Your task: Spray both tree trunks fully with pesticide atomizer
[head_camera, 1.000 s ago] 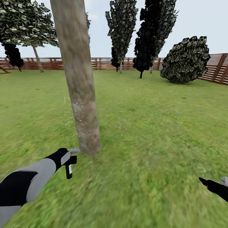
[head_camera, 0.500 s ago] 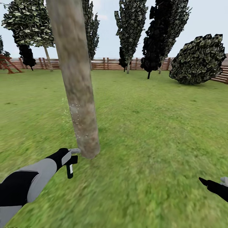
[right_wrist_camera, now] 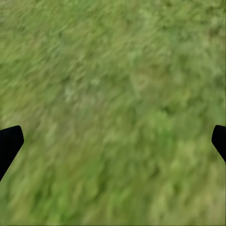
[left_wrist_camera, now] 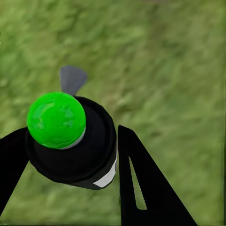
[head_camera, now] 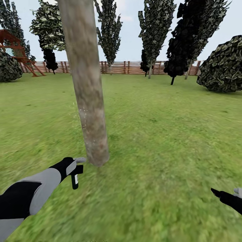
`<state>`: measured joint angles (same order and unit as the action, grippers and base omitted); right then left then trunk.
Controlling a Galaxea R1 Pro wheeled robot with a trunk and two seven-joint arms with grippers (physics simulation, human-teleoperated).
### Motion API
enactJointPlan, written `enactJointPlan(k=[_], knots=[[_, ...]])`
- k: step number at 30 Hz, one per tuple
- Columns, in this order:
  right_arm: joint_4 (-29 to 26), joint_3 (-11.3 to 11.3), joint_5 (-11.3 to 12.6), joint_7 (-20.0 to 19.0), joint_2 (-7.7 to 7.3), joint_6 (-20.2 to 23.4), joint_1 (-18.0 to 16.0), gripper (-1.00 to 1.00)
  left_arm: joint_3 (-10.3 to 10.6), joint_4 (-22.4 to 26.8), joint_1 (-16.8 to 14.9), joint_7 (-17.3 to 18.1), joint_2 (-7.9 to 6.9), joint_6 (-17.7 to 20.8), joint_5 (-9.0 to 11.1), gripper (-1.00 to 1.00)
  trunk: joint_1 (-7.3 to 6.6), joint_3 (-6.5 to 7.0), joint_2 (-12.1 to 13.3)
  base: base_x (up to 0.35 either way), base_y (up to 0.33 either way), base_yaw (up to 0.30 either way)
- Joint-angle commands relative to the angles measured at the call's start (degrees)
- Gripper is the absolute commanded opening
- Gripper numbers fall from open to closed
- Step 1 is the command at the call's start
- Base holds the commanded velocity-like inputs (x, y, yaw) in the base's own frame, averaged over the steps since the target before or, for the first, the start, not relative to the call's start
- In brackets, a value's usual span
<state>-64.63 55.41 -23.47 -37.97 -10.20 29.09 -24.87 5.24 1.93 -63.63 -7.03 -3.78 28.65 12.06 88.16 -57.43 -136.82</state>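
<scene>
Pesticide atomizer [head_camera: 76, 170] sits clamped in the left gripper [head_camera: 71, 167], nozzle toward 1 o'clock and just beside the foot of the tree trunk [head_camera: 88, 90]. That trunk's long axis runs near upright, leaning slightly toward 11 o'clock. Faint whitish pesticide [head_camera: 81, 114] speckles show on its lower left edge only; judged, coverage must climb. Right gripper [head_camera: 232, 196], spread wide and empty, hangs well apart at 4 o'clock over grass [head_camera: 161, 134].

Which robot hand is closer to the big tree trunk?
The left hand. It holds the pesticide atomizer right beside the base of the tree trunk. The right hand is far off to the other side, over the grass.
</scene>
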Motion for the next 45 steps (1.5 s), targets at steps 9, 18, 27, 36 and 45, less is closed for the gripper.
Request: enactJointPlan(k=[9,18,27,36,45], knots=[[0.0,0.0,0.0,0.0,0.00,0.0,0.0,1.00,0.0,0.0,0.0,0.0,0.54,-0.1,0.0,-1.00,0.00,0.00,0.0,0.000,-0.325,0.254],[0.0,0.0,0.0,0.0,0.00,0.0,0.0,1.00,0.0,0.0,0.0,0.0,0.62,-0.2,0.0,-1.00,0.00,0.00,0.0,0.074,-0.323,0.254],[0.0,0.0,0.0,0.0,0.00,0.0,0.0,1.00,0.0,0.0,0.0,0.0,0.76,-0.7,0.0,-1.00,0.00,0.00,0.0,0.196,-0.286,0.254],[0.0,0.0,0.0,0.0,0.00,0.0,0.0,1.00,0.0,0.0,0.3,0.0,1.22,-1.4,0.0,-1.00,0.00,0.00,0.0,0.126,-0.305,0.227],[0.0,0.0,0.0,0.0,0.00,0.0,0.0,1.00,0.0,0.0,0.3,0.0,1.23,-1.4,0.0,-1.00,0.00,0.00,0.0,0.006,-0.331,0.018]])
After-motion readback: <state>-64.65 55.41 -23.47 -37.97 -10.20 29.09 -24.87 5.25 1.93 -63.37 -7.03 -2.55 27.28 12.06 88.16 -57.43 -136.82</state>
